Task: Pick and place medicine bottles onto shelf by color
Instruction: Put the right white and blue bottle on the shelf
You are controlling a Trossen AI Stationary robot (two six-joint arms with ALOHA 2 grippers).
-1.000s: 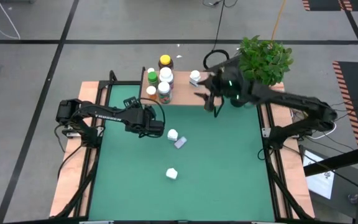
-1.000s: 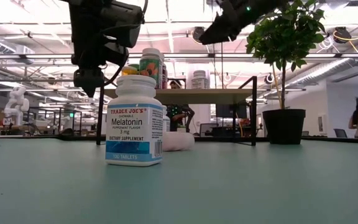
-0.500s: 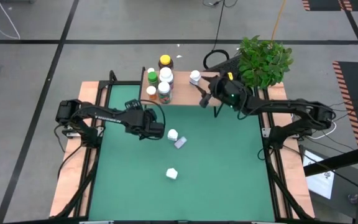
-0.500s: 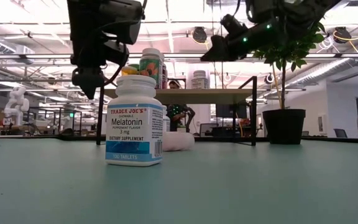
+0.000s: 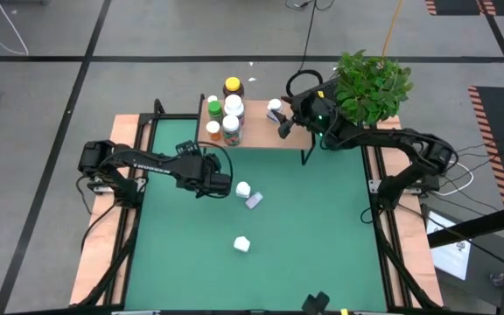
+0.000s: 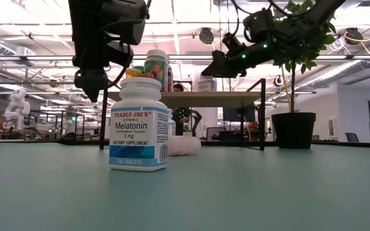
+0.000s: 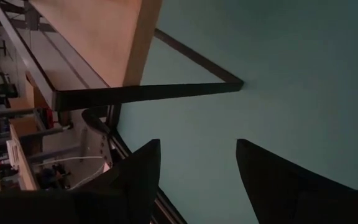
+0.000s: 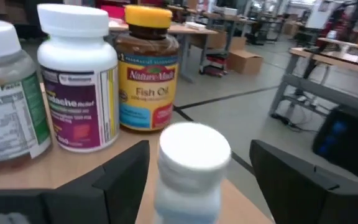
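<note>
Our right tool (image 5: 282, 125) stands open around a white-capped bottle (image 8: 191, 168) upright on the shelf (image 5: 256, 131), not gripping. Our left tool (image 5: 220, 186) hovers open and empty beside a white bottle (image 5: 242, 189) on the table (image 5: 322, 227).

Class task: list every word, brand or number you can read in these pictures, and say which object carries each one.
"TRADER JOE'S", "Melatonin", "3 mg", "DIETARY SUPPLEMENT", "100 TABLETS": on the white melatonin bottle standing on the green mat.
"Nature Made", "Fish Oil": on the yellow-lidded amber bottle on the shelf.
The purple-labelled white bottle and the green-labelled bottle: print too blurred to read.
Nothing else is legible.
</note>
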